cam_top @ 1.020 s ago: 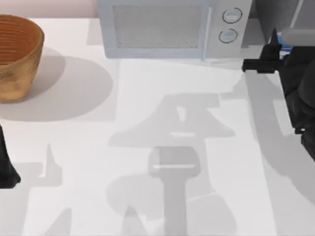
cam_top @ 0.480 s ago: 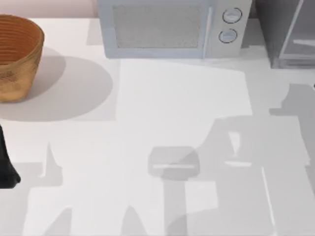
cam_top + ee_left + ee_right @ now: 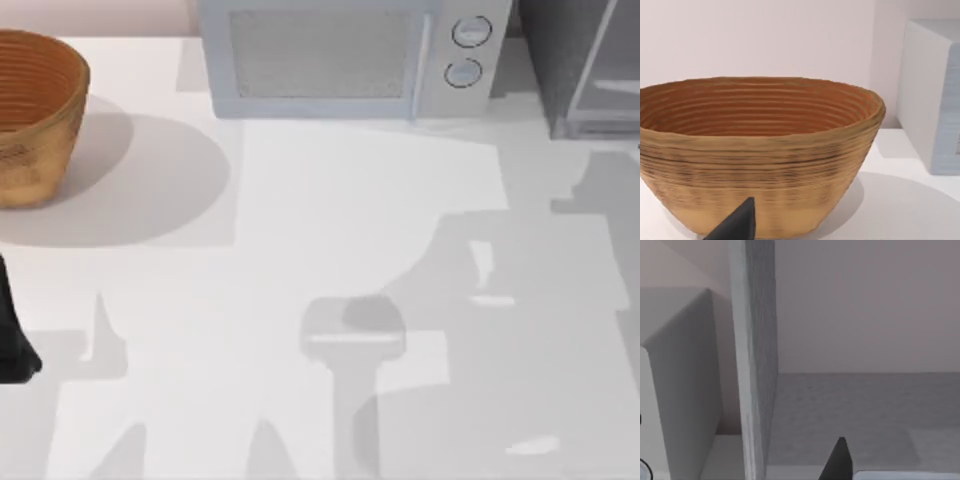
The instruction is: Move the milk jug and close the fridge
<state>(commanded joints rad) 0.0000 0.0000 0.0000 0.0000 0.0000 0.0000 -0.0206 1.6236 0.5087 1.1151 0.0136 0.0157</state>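
Right hand [image 3: 840,460] is at the fridge [image 3: 580,70], grip state hidden; left hand [image 3: 737,225] parked by the wicker basket [image 3: 35,115].

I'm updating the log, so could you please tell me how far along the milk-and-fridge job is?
Done: I cannot tell whether the milk jug has been moved. In hand: the right gripper faces the fridge wall. Left: shutting the door, probably. The left arm sits parked by the basket.
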